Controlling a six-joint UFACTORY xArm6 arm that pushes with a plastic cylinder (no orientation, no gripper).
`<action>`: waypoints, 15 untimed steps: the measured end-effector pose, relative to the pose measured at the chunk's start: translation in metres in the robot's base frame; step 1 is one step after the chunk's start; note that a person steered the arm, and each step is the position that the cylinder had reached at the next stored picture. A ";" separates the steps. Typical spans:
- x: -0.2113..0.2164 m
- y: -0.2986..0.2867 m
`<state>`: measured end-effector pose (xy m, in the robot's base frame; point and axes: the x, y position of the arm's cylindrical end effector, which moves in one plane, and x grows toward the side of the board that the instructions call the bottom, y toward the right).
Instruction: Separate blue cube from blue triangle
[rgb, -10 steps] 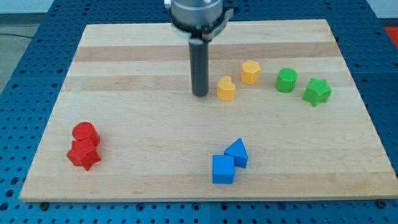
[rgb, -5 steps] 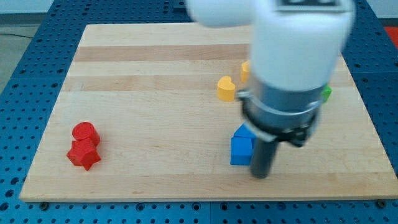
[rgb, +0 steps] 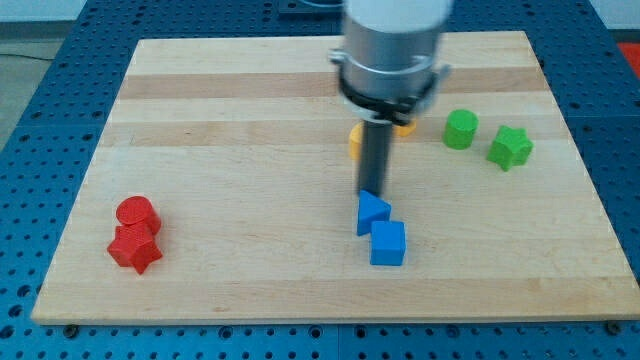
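Blue cube (rgb: 388, 243) lies low in the frame, right of centre, nearest the bottom edge of the bench (rgb: 230, 290). Blue triangle (rgb: 372, 213) sits just up and left of it, the two touching at a corner or nearly so; a clear gap cannot be made out.

My tip (rgb: 372, 192), the lower end of a dark upright rod with no jaws to open or close, stands at the top edge of the triangle, touching it or just short of it. The cube is thus below and slightly right of my tip, with the triangle between them.

At lower left, well apart from the blue pair, a red star-like block (rgb: 134, 249) lies against a red cylinder (rgb: 137, 213) just above it.

Higher in the frame, behind the rod, a yellow block (rgb: 354, 140) shows only at the rod's left side, and a sliver of a second yellow block (rgb: 404, 128) shows at the right under the arm's grey collar; their shapes cannot be told.

At upper right, a green cylinder (rgb: 461, 129) stands near a green star-like block (rgb: 510, 147), the two apart.
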<state>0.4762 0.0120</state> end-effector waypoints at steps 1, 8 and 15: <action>0.028 -0.034; 0.096 0.006; 0.014 0.058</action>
<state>0.4901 0.0698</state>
